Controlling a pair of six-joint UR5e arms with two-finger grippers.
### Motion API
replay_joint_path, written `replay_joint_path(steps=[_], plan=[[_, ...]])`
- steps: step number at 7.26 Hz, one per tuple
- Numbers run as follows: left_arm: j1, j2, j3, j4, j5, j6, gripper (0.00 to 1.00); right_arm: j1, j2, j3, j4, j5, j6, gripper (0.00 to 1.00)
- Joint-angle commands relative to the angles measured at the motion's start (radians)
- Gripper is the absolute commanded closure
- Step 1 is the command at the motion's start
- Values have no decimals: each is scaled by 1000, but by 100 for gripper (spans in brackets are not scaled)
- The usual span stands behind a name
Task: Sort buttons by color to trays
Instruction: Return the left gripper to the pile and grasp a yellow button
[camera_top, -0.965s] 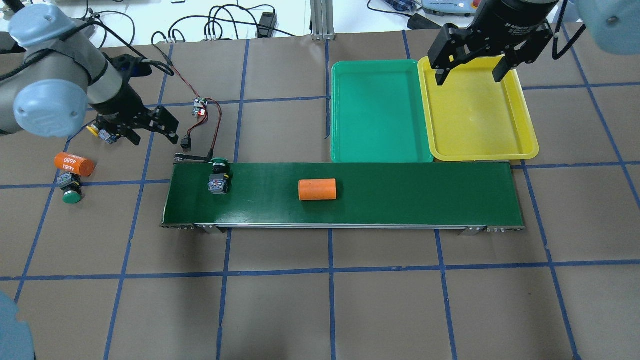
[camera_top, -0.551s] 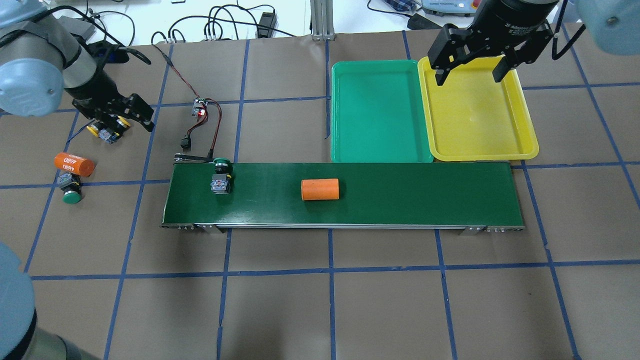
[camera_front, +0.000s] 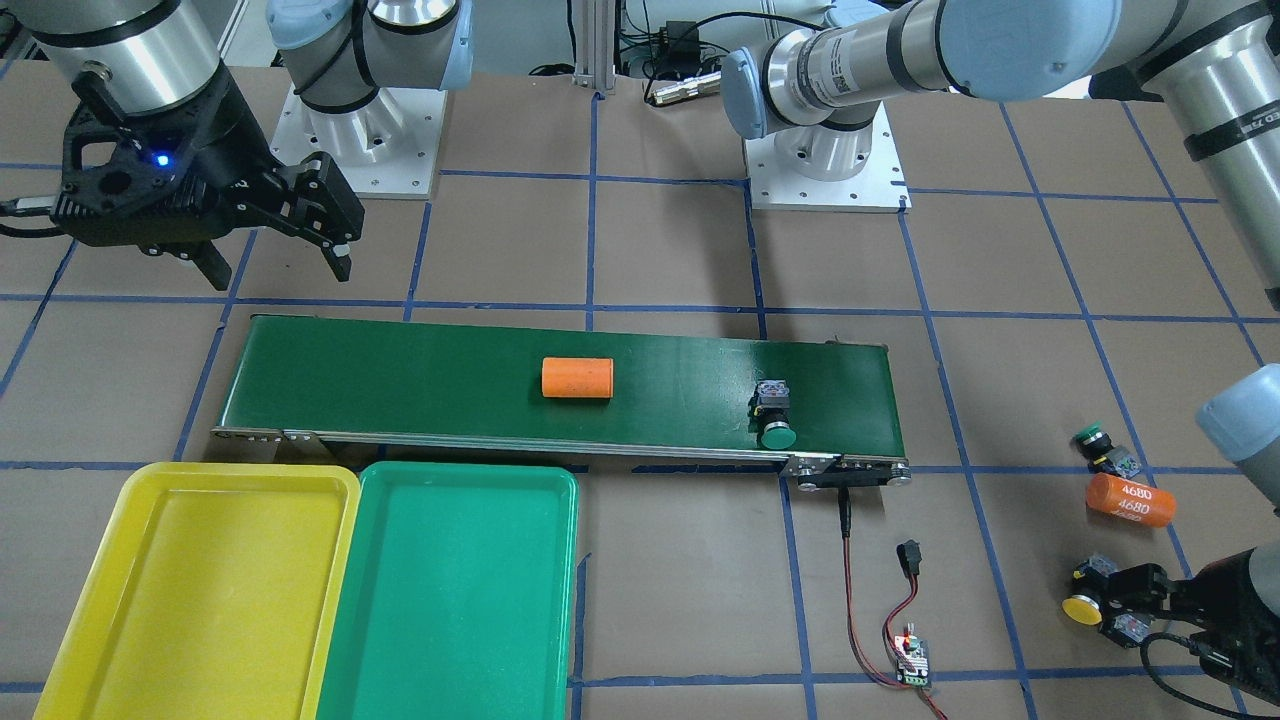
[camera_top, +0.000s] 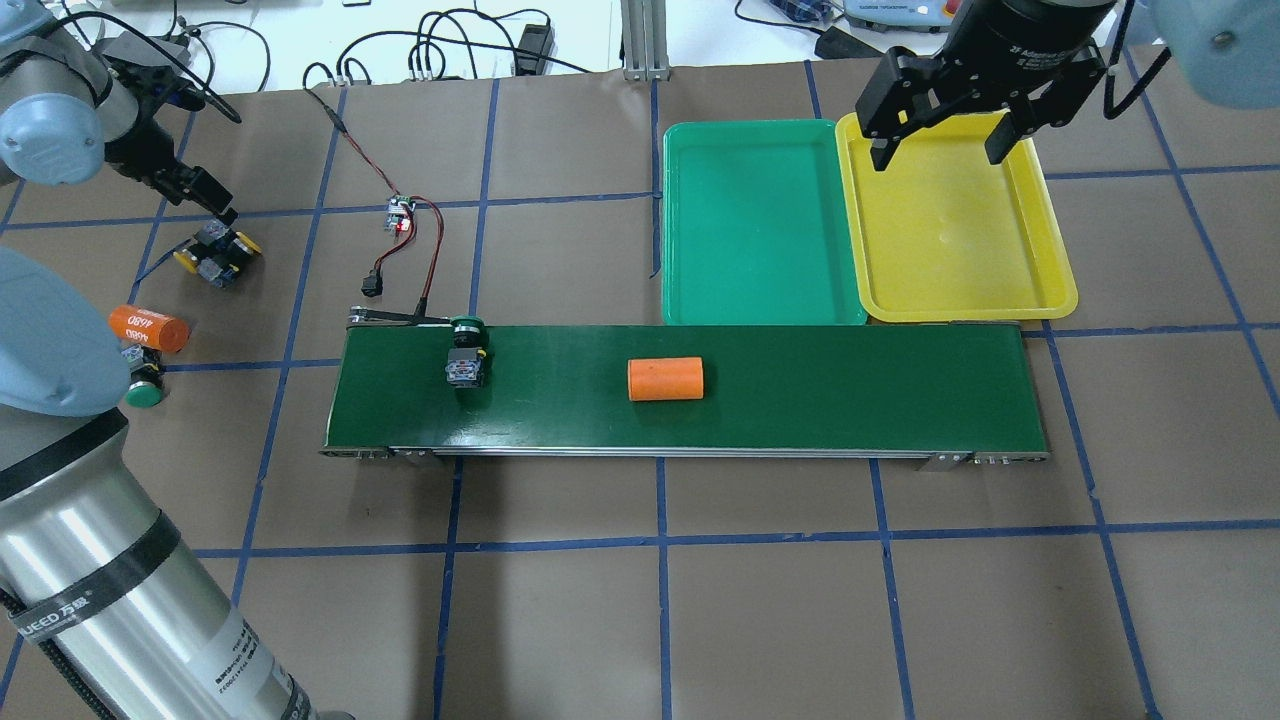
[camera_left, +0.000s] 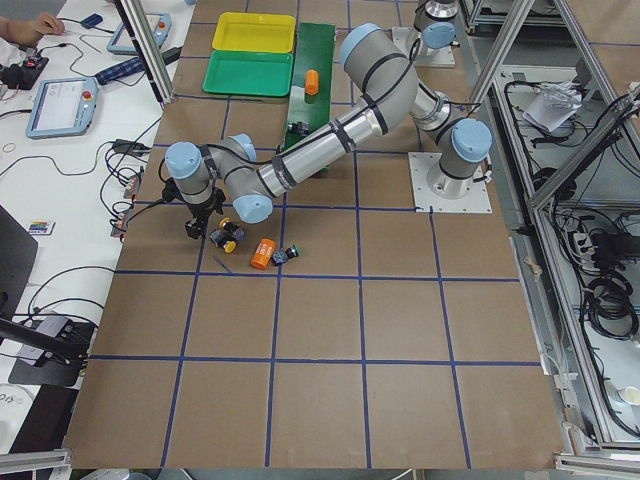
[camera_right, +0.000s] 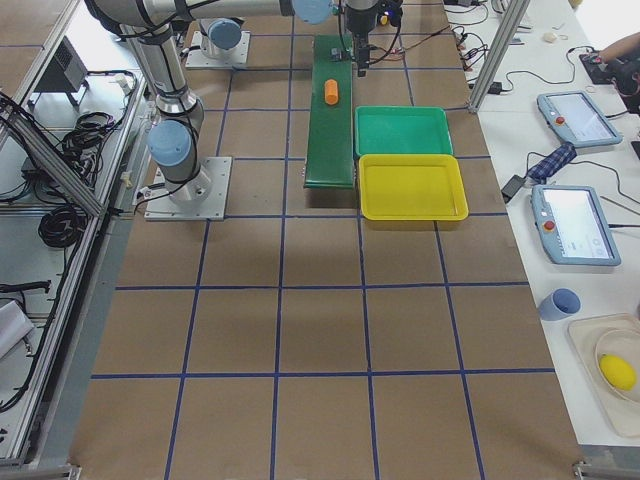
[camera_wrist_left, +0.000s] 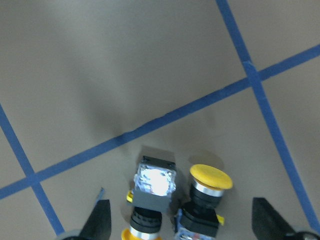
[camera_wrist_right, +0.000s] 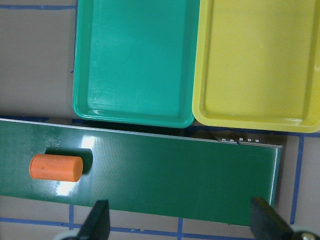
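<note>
Two yellow buttons (camera_top: 216, 256) lie side by side on the table at the far left, also in the left wrist view (camera_wrist_left: 210, 187). My left gripper (camera_wrist_left: 182, 227) is open, its fingers either side of them, just above. One green button (camera_top: 465, 352) lies on the conveyor belt's left end. Another green button (camera_front: 1100, 448) lies on the table by an orange cylinder. The green tray (camera_top: 760, 225) and yellow tray (camera_top: 955, 230) sit side by side behind the belt, with nothing in them. My right gripper (camera_top: 940, 150) is open and holds nothing above the yellow tray's far end.
A dark-green conveyor belt (camera_top: 850, 390) crosses the table's middle with an orange cylinder (camera_top: 665, 379) on it. Another orange cylinder marked 4680 (camera_top: 150, 327) lies at the far left. A small circuit board with red and black wires (camera_top: 400, 220) lies behind the belt's left end.
My left gripper has moved down to just above the yellow buttons, which stay on the table. The green button and orange cylinder have moved right on the belt. The right arm is still.
</note>
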Motion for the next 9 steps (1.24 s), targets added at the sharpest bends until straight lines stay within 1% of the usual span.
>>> replay_joint_path(steps=[1,2,4,6,7,8,9], plan=[[15,-39,25,0,1,8,0,0,0,0,0,0,1,0],[16,-36,19,-6,1,9,0,-2,1,0,-1,0,1,0],[19,-39,15,0,42,53,0,-2,1,0,0,0,1,0],[50,-48,6,0,42,71,0,-2,1,0,0,-1,1,0],[52,-57,22,6,42,87,0,-2,1,0,0,0,1,0],[46,-56,6,-2,38,88,28,-2,1,0,0,0,1,0],[44,-54,4,-6,36,90,68,-2,1,0,0,0,-1,0]])
